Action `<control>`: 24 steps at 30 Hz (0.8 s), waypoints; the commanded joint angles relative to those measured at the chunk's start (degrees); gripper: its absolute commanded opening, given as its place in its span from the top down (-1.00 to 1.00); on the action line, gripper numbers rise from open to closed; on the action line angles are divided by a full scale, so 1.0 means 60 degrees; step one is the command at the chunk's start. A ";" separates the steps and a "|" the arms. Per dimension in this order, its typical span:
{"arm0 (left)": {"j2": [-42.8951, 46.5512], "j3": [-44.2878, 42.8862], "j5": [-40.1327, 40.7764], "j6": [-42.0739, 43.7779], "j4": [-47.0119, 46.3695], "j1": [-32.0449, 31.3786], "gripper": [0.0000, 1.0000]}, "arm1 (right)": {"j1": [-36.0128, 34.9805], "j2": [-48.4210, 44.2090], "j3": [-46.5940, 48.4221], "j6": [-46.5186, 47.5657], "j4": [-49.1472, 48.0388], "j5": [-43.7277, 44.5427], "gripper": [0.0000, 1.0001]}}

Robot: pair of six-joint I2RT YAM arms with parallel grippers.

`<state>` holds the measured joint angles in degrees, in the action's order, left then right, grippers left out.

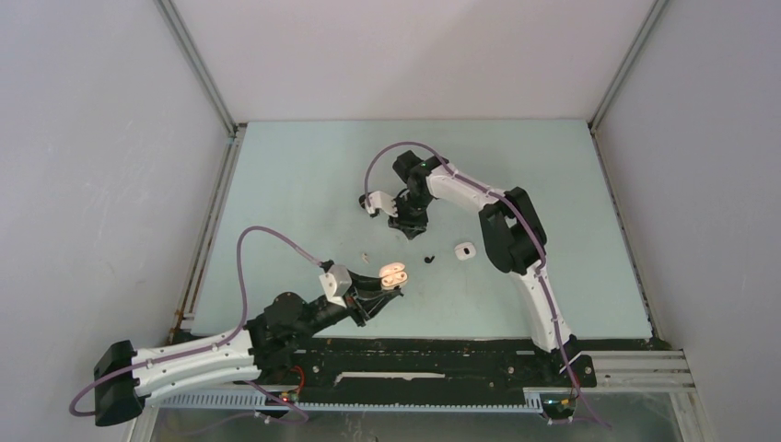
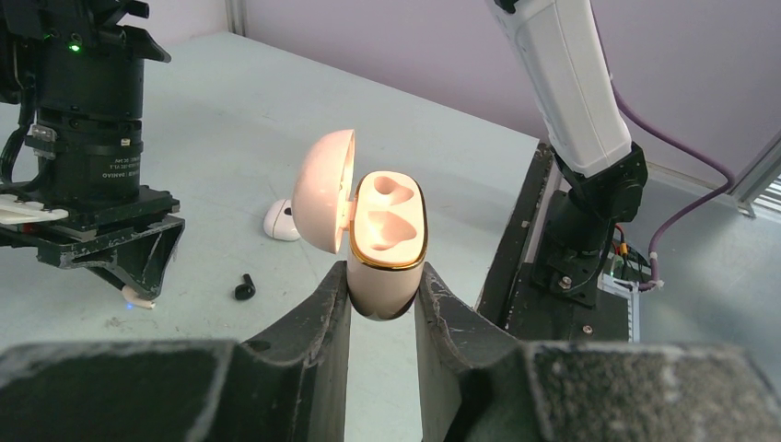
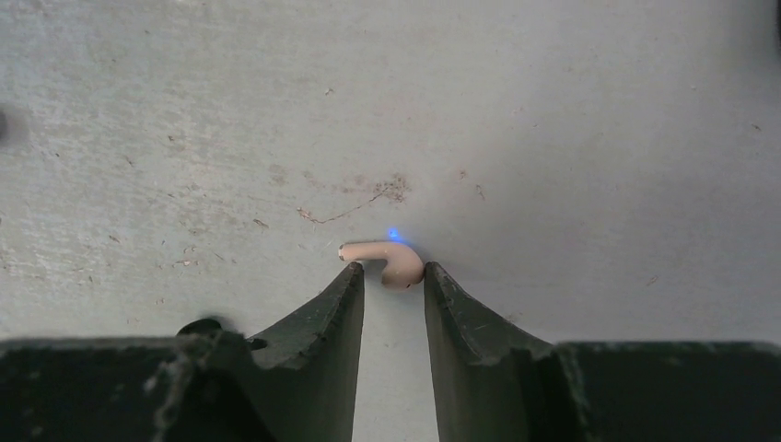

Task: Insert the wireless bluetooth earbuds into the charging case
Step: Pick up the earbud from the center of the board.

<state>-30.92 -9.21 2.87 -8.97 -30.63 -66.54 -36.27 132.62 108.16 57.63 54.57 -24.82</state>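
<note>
My left gripper [image 2: 382, 304] is shut on the lower body of a pink charging case [image 2: 387, 241] and holds it upright above the table, with the lid [image 2: 324, 189] swung open and both sockets showing empty. The case also shows in the top view [image 1: 393, 274]. My right gripper [image 3: 393, 269] points down at the table, jaws narrowly open around a pale pink earbud [image 3: 387, 258] with a blue light. The right finger touches the bud's head, and a small gap shows on the left. A black earbud [image 1: 428, 259] lies on the table between the arms.
A closed white case [image 1: 464, 250] lies right of the black earbud and also shows in the left wrist view [image 2: 281, 219]. A tiny pale bud [image 1: 366, 256] lies left of the held case.
</note>
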 commanded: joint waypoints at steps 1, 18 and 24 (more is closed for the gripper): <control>0.0191 -0.0120 0.0175 0.0146 -0.0112 -0.0057 0.99 | -0.0030 0.0427 0.0573 0.0657 0.0772 -0.0135 0.35; 0.0194 0.0014 0.0474 0.0280 -0.0175 -0.0057 0.99 | -0.0006 -0.1594 -0.1934 -0.0323 -0.1029 -0.0148 0.98; 0.0118 0.0426 0.1331 0.0229 -0.0685 -0.0057 0.99 | 0.0073 -0.3792 -0.3907 -0.1686 -0.2367 -0.0422 1.00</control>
<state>-30.06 -8.05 5.93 -8.67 -30.61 -66.63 -36.25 120.01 88.90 54.17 46.72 -25.67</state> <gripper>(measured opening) 0.294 0.203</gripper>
